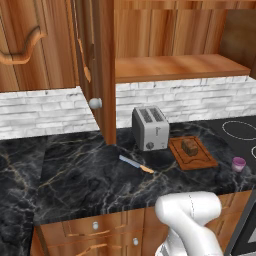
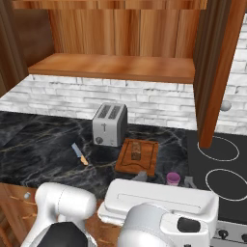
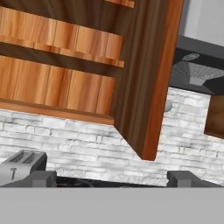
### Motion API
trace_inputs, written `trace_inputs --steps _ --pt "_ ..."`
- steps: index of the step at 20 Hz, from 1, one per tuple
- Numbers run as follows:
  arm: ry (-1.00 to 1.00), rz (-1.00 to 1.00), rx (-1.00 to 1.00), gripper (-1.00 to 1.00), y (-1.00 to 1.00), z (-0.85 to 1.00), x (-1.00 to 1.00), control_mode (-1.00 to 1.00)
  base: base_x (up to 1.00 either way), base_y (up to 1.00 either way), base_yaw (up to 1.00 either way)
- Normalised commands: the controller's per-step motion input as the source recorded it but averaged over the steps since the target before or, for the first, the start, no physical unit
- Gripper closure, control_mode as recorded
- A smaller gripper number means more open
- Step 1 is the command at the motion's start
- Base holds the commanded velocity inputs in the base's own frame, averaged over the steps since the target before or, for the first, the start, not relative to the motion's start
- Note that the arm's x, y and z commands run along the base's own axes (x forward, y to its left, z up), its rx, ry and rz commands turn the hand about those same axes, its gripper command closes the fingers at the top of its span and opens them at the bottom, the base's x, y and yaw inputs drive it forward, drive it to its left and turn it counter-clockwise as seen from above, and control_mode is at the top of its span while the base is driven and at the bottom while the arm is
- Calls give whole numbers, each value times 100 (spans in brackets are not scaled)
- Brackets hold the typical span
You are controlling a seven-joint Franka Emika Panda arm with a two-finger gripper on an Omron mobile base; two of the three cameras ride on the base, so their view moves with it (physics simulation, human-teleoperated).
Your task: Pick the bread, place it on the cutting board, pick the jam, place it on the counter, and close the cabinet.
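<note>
Since the bread [image 1: 189, 146] already lay on the cutting board [image 1: 200, 160] and the jam [image 1: 239, 164] stood on the black marble surface [image 1: 85, 175] just right of the board, the cabinet [image 1: 95, 65] was judged the thing left to handle. Read left to right in the left base view: the open door stood edge-on, its round silver knob [image 1: 95, 103] facing left, then the toaster [image 1: 150, 127], with a knife [image 1: 136, 164] in front of it, then board, then jar. The door looked a stiff, hinged wooden panel, probably light to swing; no grasp seemed needed, and a flat push on its broad face near the free edge, away from the hinges, looked the best place. The knob looked small and smooth, likely to slip. In the hand view the tool [image 3: 111, 177] stood spread wide, fingertips [image 3: 41, 177] far apart, holding nothing and touching nothing, aimed up at the door's lower corner.
</note>
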Motion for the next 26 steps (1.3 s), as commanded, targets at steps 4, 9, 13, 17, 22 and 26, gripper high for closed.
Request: trace_inputs --steps 4,9,13,17,22,26 --pt "0 0 0 -100 -11 0 12 -100 0 0 0" --pt "0 0 0 -100 -13 0 12 -100 0 0 0" --pt "0 0 0 -100 -18 0 5 -100 0 0 0" --pt "0 0 0 -100 -15 0 2 -100 0 0 0" --pt "0 0 0 -100 -15 0 3 -100 0 0 0" --pt "0 0 0 -100 -14 0 1 -100 0 0 0"
